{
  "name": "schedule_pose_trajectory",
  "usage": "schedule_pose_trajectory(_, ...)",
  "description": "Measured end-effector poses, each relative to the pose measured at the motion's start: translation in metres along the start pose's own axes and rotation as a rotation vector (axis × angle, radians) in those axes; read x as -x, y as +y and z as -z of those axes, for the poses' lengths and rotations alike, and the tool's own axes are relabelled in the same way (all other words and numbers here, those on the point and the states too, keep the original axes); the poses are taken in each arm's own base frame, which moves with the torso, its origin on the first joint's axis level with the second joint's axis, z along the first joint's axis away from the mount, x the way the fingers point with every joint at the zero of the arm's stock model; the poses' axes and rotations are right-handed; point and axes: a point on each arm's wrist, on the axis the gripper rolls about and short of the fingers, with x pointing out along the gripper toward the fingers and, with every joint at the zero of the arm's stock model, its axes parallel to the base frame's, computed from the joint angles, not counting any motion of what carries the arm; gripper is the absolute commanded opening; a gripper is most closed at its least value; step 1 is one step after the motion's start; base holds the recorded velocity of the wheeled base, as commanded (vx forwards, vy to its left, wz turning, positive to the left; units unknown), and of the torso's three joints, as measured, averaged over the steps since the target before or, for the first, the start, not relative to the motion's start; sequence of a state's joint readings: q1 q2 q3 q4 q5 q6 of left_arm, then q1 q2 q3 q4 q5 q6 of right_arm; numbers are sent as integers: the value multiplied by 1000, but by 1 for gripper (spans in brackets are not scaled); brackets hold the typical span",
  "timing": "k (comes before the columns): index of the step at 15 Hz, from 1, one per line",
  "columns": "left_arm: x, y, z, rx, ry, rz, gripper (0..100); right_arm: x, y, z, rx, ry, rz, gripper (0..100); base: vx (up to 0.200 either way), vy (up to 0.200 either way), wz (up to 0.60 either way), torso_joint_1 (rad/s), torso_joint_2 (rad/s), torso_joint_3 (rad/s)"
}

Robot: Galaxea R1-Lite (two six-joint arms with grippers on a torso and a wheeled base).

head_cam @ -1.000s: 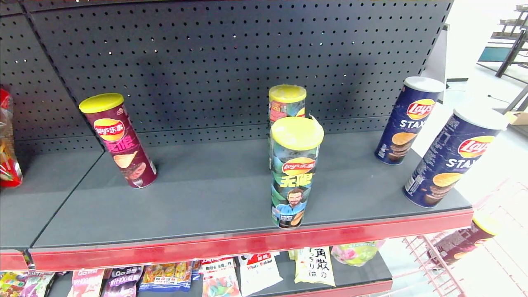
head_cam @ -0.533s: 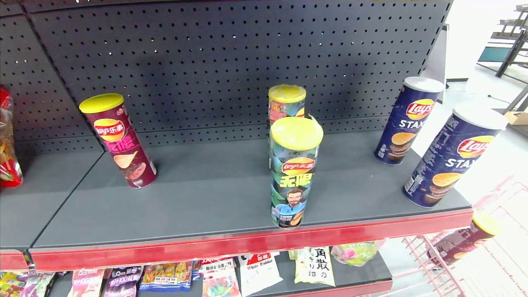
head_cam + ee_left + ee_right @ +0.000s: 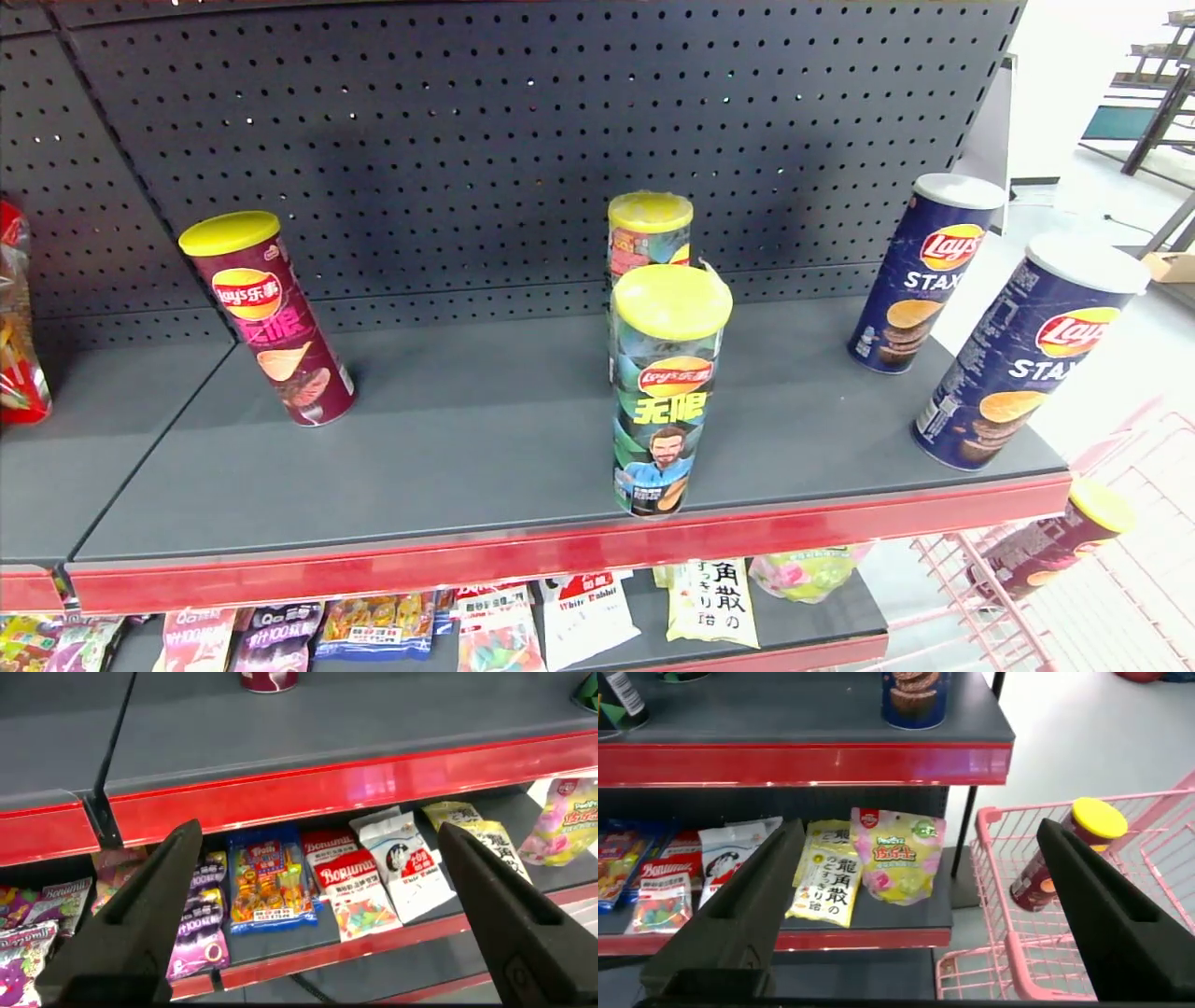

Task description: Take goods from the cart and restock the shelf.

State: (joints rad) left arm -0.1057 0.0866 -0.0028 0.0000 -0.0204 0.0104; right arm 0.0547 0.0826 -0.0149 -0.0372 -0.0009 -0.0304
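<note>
Both pincers gape wide and hold nothing. The left gripper (image 3: 320,831) hangs before flat snack packets (image 3: 271,882), and the right gripper (image 3: 922,826) hangs beside the pink wire cart (image 3: 1001,952). A maroon cylindrical chip can with a yellow lid (image 3: 1069,854) leans inside that cart, at four o'clock from the grey, red-edged shelf (image 3: 467,448).

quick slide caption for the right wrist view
Open right gripper facing the pink cart, one maroon chip can inside, beside the shelf
</note>
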Motion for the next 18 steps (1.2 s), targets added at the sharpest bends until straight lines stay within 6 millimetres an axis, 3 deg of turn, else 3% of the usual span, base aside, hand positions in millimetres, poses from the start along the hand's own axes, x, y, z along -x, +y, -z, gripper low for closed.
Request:
schedule_pose_trajectory(2, 0, 0, 0, -1, 1, 0, 100, 0, 0, 1, -10, 0, -21, 100, 0, 0, 0, 0, 0, 0)
schedule_pose_trajectory(7, 0, 0, 1, -2, 2, -1, 100, 0, 1, 1, -7, 0, -53, 100, -200, 0, 0, 8, 2, 0)
schedule_pose_trajectory(16, 0, 0, 0, -2, 1, 0, 100, 0, 1, 1, -4, -4, -52, 100, 0, 0, 0, 0, 0, 0)
schedule_pose_trajectory(18, 0, 0, 0, -3, 1, -1, 100, 0, 1, 1, -4, -4, -54, 100, 0, -200, 0, 2, 5, 5)
